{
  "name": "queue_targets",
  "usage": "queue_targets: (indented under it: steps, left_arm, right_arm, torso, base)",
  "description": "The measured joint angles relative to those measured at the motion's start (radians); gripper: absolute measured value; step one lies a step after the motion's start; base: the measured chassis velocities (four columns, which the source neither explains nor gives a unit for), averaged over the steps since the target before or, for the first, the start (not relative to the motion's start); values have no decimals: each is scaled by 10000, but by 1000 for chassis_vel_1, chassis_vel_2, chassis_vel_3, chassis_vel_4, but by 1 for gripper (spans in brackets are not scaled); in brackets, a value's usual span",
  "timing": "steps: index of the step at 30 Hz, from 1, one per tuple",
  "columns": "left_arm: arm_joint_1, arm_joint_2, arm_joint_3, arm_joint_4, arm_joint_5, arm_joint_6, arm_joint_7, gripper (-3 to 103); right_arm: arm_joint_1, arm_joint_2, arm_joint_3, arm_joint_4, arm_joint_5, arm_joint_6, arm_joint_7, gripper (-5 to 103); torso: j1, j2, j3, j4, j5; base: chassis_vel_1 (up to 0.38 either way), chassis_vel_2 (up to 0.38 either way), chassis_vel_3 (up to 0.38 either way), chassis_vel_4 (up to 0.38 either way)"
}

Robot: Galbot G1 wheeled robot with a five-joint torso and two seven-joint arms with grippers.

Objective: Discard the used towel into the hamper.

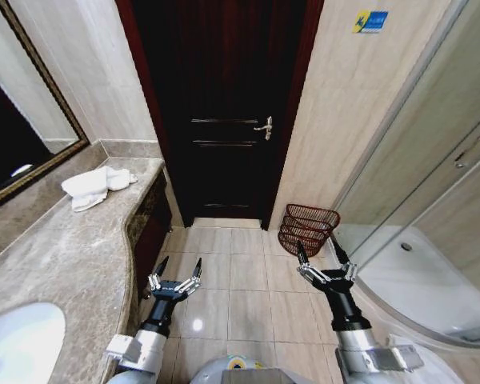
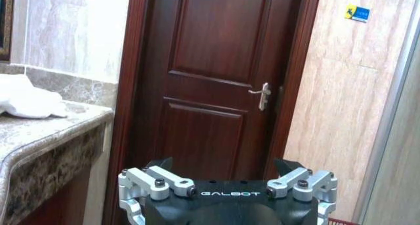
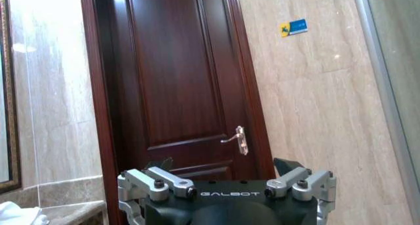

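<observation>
A crumpled white towel (image 1: 96,186) lies on the far end of the marble counter (image 1: 72,256), at the left. The same towel (image 2: 26,98) shows on the counter edge in the left wrist view, and a corner of the towel (image 3: 18,215) shows in the right wrist view. The hamper (image 1: 308,228), a dark reddish-brown wire basket, stands on the floor against the wall right of the door. My left gripper (image 1: 178,269) hangs open above the floor tiles beside the counter. My right gripper (image 1: 321,254) is open just in front of the hamper. Both are empty.
A dark wooden door (image 1: 224,112) with a lever handle (image 1: 264,127) is shut straight ahead. A glass shower enclosure (image 1: 432,240) fills the right side. A white basin (image 1: 20,344) is set in the counter near me, under a framed mirror (image 1: 24,136). Tiled floor lies between.
</observation>
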Motion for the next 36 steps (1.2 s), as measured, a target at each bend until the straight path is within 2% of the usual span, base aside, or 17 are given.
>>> queue_targets:
  steps: [36]
  left_arm:
    - [0,0,0,0,0,0,0,100]
  right_arm:
    - [0,0,0,0,0,0,0,100]
  torso:
    - [0,0,0,0,0]
  base:
    - [0,0,0,0]
